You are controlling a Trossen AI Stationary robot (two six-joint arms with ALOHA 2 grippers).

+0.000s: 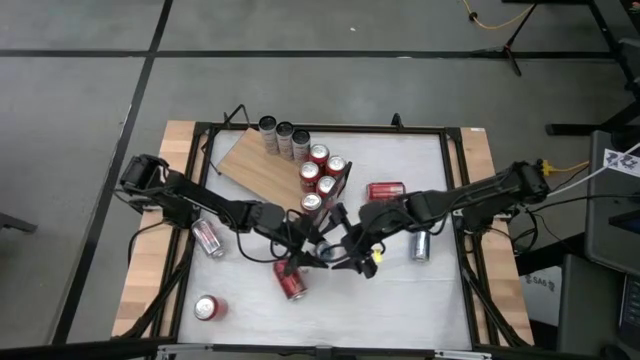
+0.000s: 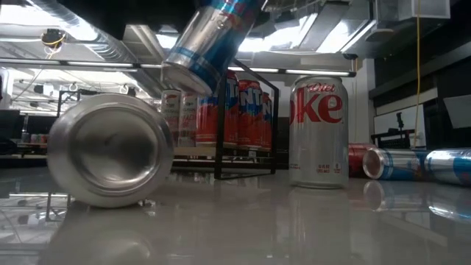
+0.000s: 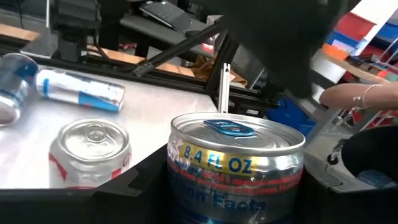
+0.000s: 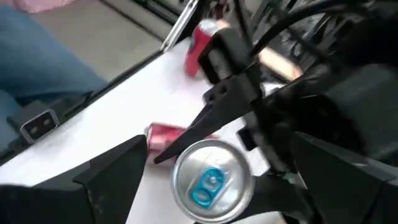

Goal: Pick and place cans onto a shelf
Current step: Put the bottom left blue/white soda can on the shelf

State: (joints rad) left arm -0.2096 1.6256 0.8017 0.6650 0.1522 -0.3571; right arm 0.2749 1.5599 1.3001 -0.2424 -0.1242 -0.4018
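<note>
Held can: slim blue-and-silver drink can (image 3: 233,165), lifted clear of the white table (image 1: 420,290), near the front corner of the light-brown wooden shelf (image 1: 258,160).
Left gripper (image 1: 318,255): fingers clamped on the can's sides.
Right gripper (image 1: 345,248): just beside it, fingers spread wide around the can's blue-tabbed top, not gripping.
Handling: likely light, thin-walled, slick, dentable; best taken mid-body across its width.
Other cans: red ones (image 1: 318,172) upright on the shelf.
Hard to make out: fingertips in the overhead view, lost among dark arms.
</note>
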